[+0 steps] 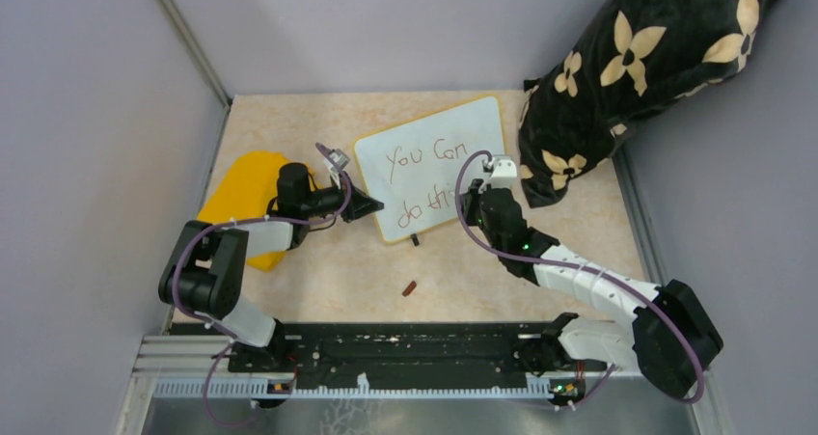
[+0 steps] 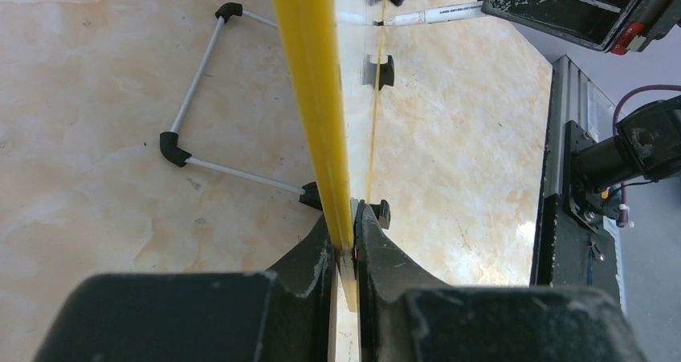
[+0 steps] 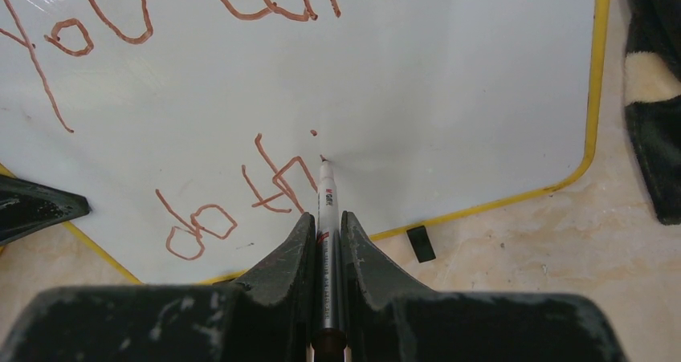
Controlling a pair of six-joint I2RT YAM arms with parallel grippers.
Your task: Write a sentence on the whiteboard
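Note:
The whiteboard (image 1: 444, 155), white with a thin yellow rim, lies tilted on the beige table. The sentence (image 1: 424, 155) in reddish-brown reads "You Can" and below it "do thi"; it also shows in the right wrist view (image 3: 241, 193). My left gripper (image 1: 371, 205) is shut on the board's left yellow edge (image 2: 309, 97), seen edge-on. My right gripper (image 1: 475, 203) is shut on a white marker (image 3: 325, 197), its tip touching the board just right of the "thi". The marker also shows in the left wrist view (image 2: 438, 14).
A yellow cloth (image 1: 246, 199) lies left of the board under the left arm. A black cushion with cream flowers (image 1: 627, 68) fills the back right. A small brown cap (image 1: 410, 287) lies in front of the board. A wire stand (image 2: 201, 97) lies behind the board.

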